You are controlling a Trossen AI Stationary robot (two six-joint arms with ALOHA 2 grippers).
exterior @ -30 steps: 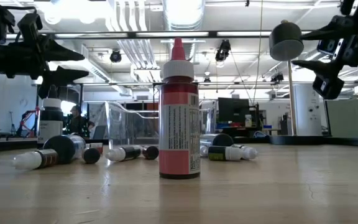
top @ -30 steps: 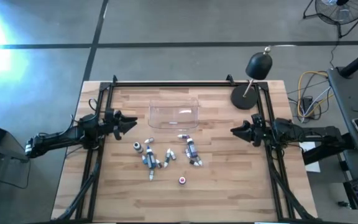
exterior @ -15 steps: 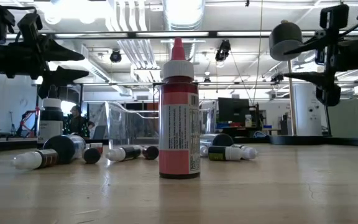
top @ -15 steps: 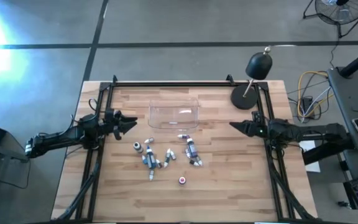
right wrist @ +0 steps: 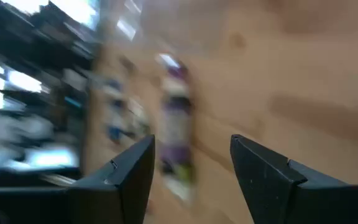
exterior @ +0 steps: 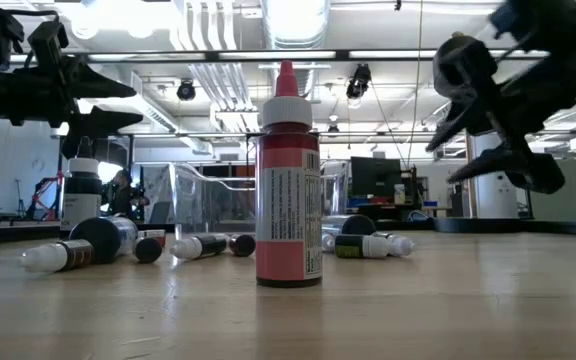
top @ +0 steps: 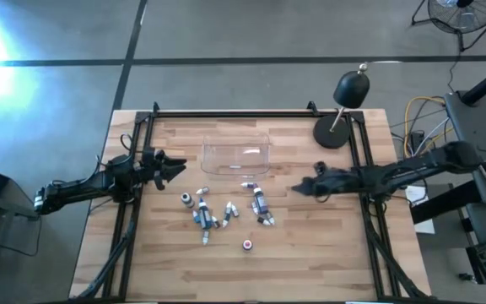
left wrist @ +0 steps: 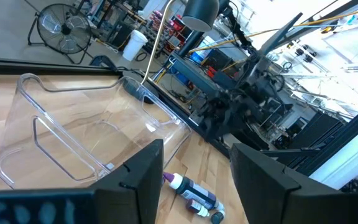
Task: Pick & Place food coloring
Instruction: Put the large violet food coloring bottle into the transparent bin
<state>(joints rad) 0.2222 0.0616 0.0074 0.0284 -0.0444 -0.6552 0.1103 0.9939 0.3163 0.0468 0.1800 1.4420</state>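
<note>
Several small food coloring bottles (top: pixel 226 211) lie on their sides in a loose group at the table's middle. One with a white cap stands upright at the group's left (top: pixel 187 200). A red one (top: pixel 248 245) stands upright nearer the front, large in the low view (exterior: pixel 288 180). A bottle with a purple tip shows blurred in the right wrist view (right wrist: pixel 176 130). My right gripper (top: pixel 296 187) is open and empty above the table, just right of the group. My left gripper (top: pixel 178 165) is open and empty at the left rail.
A clear rectangular plastic tray (top: pixel 236 154) stands behind the bottles, also in the left wrist view (left wrist: pixel 73 130). A black desk lamp (top: pixel 344 101) stands at the far right corner. Black frame rails (top: pixel 133 211) run along the table's left, right and far sides.
My right gripper has turned about its wrist, then reached from the right rail out over the table toward the left edge and the bottles, tipping downward. The bottles have not moved.
</note>
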